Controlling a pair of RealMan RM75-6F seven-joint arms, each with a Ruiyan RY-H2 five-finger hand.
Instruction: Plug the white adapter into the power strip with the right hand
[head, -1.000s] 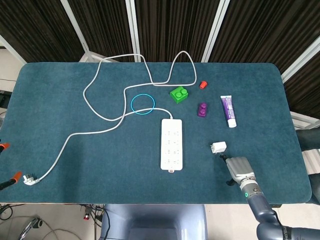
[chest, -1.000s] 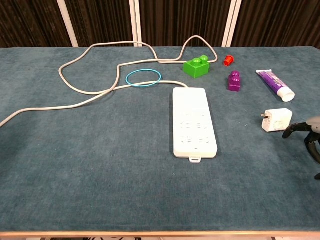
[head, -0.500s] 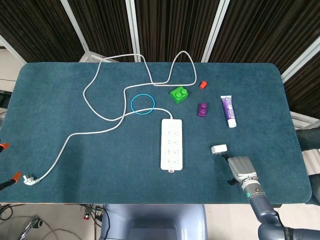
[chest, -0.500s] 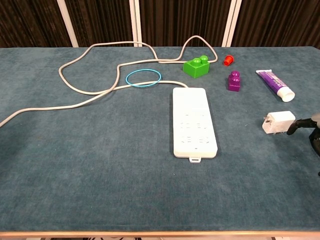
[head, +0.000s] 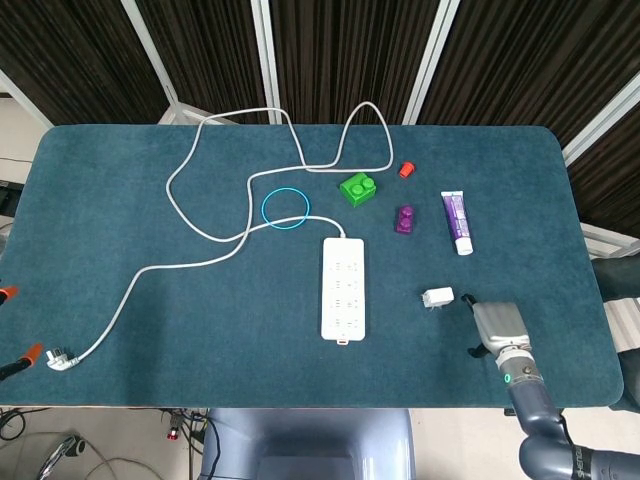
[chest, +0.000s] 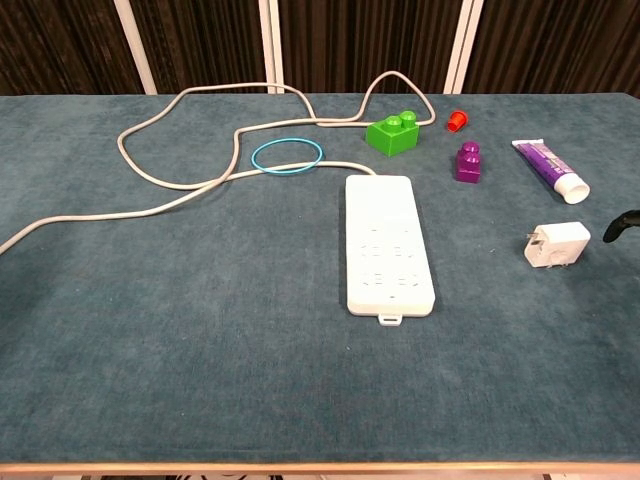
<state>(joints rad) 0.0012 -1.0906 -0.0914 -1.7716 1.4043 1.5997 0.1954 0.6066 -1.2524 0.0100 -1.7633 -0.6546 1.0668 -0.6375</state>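
The white adapter (head: 437, 297) (chest: 557, 245) lies on the blue table cloth, right of the white power strip (head: 343, 288) (chest: 388, 244), with its prongs pointing toward the strip. My right hand (head: 497, 328) hovers just right of the adapter, a small gap away, holding nothing with its fingers apart. In the chest view only one dark fingertip (chest: 620, 222) shows at the right edge. The strip lies flat with its sockets facing up and nothing plugged in. My left hand shows only at the left edge of the head view.
The strip's white cable (head: 210, 235) loops across the far and left table to a plug (head: 60, 358) at the front left. A blue ring (head: 284, 209), green block (head: 358, 188), purple block (head: 404, 220), small red piece (head: 406, 169) and a purple-white tube (head: 457, 222) lie beyond the strip.
My right hand touched the adapter half a second ago, then drew back to the right. The adapter tipped briefly and now rests about where it was.
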